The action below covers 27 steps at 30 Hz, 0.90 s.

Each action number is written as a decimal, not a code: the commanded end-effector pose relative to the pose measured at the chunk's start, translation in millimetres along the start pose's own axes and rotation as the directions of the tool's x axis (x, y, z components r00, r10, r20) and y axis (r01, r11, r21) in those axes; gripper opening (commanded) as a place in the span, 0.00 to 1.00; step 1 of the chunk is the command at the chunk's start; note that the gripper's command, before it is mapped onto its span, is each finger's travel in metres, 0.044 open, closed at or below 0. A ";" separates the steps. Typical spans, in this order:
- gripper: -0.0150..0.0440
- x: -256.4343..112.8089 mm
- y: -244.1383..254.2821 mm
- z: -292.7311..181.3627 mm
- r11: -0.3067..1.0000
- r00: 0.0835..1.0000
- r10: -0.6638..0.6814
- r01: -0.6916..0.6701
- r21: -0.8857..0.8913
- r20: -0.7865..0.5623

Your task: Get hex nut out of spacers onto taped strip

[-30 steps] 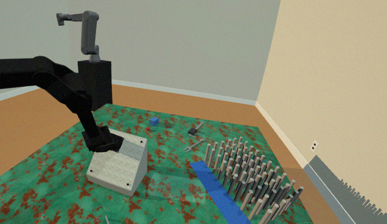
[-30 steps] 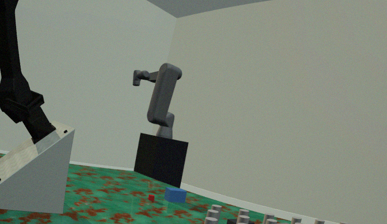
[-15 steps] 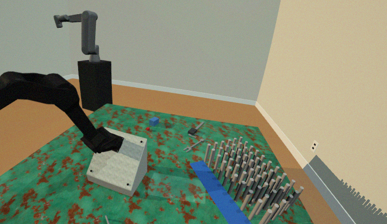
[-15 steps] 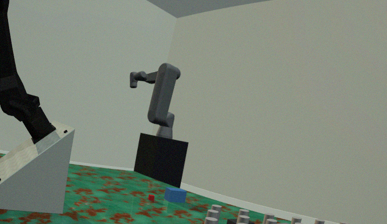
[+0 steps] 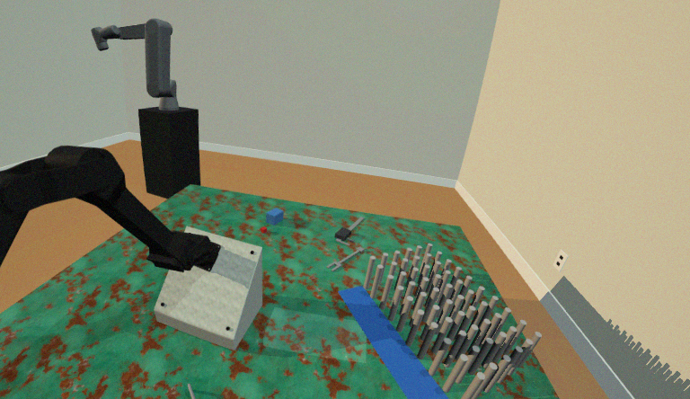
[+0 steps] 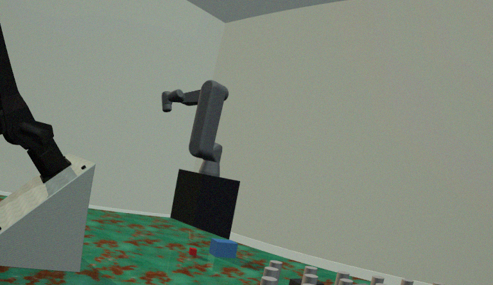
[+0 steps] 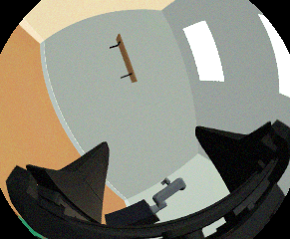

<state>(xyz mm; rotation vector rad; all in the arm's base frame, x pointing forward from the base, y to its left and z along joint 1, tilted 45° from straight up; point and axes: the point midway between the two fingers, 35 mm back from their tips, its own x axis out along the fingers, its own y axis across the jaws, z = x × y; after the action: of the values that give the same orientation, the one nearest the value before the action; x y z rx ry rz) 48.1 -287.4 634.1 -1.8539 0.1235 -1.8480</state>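
My gripper is open and empty, its fingers wide apart in the wrist view. It is away from the pale wedge. Grey metal spacers stand in a dense field at the right. The blue taped strip runs along their near left side, with no nut visible on it. A thin fork-ended tool lies left of the field's far end. A tool with a black block and grey shaft lies behind it. The hex nut is not visible.
The pale wedge-shaped block stands left of the strip. A blue block and small red cube lie behind it. A thin rod shows at the front edge. A grey arm stands beyond the table.
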 end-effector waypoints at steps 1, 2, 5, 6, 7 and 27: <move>1.00 -12.6 44.4 21.7 0.985 0.993 0.109 -0.113 0.129 0.036; 1.00 -16.7 53.6 30.0 0.976 0.990 0.133 -0.139 0.166 0.048; 1.00 -30.9 79.5 56.7 0.937 0.975 0.203 -0.221 0.272 0.091; 1.00 -36.2 87.5 66.2 0.919 0.968 0.225 -0.248 0.305 0.108; 1.00 -41.9 95.2 76.0 0.900 0.961 0.247 -0.275 0.337 0.125; 1.00 -218.6 199.2 275.7 0.266 0.620 0.578 -0.758 0.596 0.530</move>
<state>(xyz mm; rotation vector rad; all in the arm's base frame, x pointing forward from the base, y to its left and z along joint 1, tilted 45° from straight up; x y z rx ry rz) 327.2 -302.2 406.1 -1.1039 -0.0274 -0.9156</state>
